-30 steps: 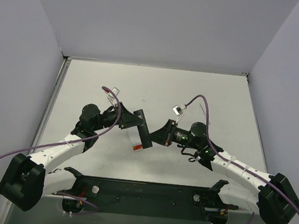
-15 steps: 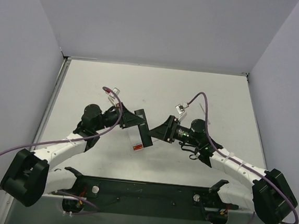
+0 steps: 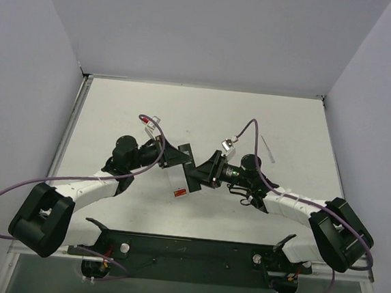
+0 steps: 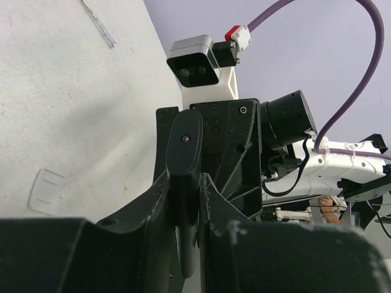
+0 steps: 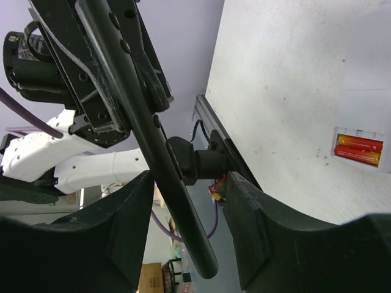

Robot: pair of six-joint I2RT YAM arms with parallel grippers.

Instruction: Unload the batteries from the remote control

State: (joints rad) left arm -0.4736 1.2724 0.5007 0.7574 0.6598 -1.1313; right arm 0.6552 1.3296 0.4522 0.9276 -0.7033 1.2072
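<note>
My left gripper (image 3: 181, 157) is shut on the remote control (image 3: 188, 171), a slim black bar held above the table with its free end pointing toward the right arm. In the left wrist view the remote control (image 4: 185, 143) stands clamped between my fingers (image 4: 153, 201). My right gripper (image 3: 202, 174) is open, one jaw on each side of the bar's free end. In the right wrist view the remote control (image 5: 143, 125) runs diagonally between the spread jaws with gaps on both sides. Two reddish-orange batteries (image 5: 359, 149) lie on the table in a whitish tray; they also show in the top view (image 3: 180, 194).
A whitish flat strip (image 3: 176, 181) lies on the table under the grippers; it also shows in the left wrist view (image 4: 46, 190). A thin silver stick (image 3: 270, 153) lies to the right behind the right arm. Grey walls enclose the table on three sides.
My right gripper has turned and opened and its open jaws now straddle the remote's free end. My left arm has shifted slightly, still holding the remote.
</note>
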